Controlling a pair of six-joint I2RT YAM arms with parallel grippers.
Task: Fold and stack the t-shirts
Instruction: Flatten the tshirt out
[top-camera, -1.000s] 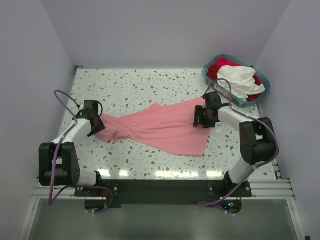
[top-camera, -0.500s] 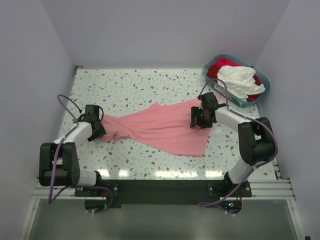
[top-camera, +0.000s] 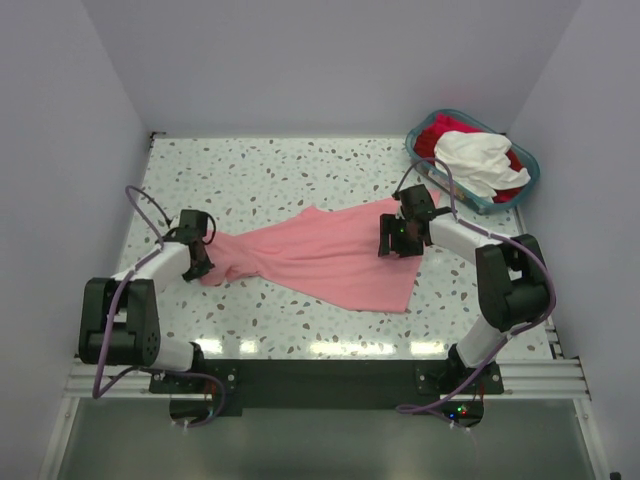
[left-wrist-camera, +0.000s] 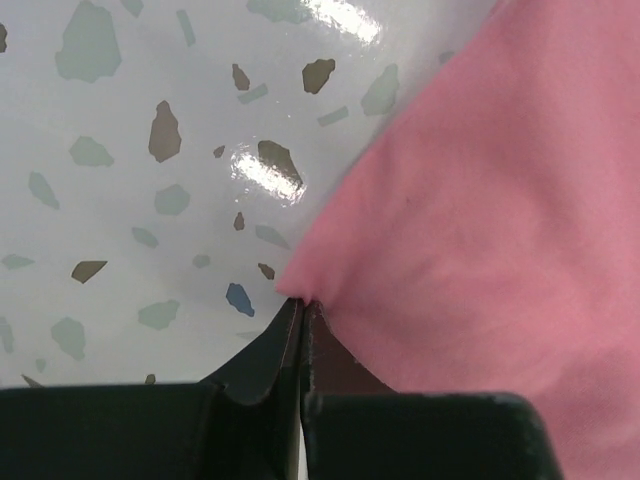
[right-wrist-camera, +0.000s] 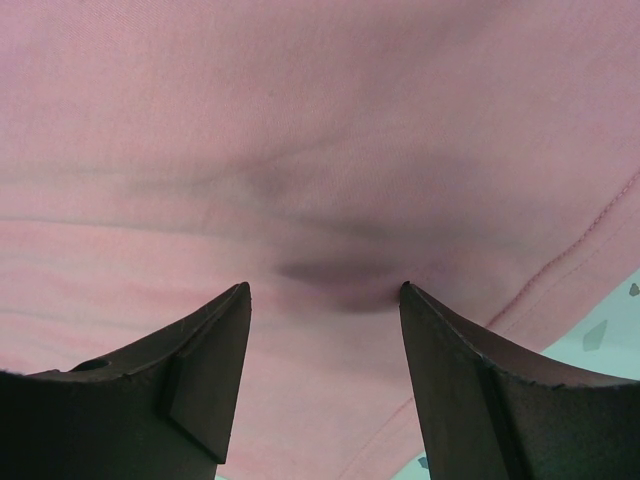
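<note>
Left tool (left-wrist-camera: 301, 303) tight on pink t-shirt (left-wrist-camera: 480, 200)

Pink t-shirt (top-camera: 325, 258) sprawled across speckled table (top-camera: 270, 170), stretched left to right, wrinkled, unfolded. Left gripper (top-camera: 203, 262) at shirt's narrow left end. Right gripper (top-camera: 396, 243) over shirt's upper right edge. Grippers well apart, shirt between them. Teal basket (top-camera: 415, 150) at far right corner, white t-shirt (top-camera: 480, 160) heaped over red t-shirt (top-camera: 432, 135) inside.

the red t-shirt (top-camera: 431, 135) lies mostly hidden beneath the white t-shirt (top-camera: 476, 160) in the basket (top-camera: 487, 207).
</note>
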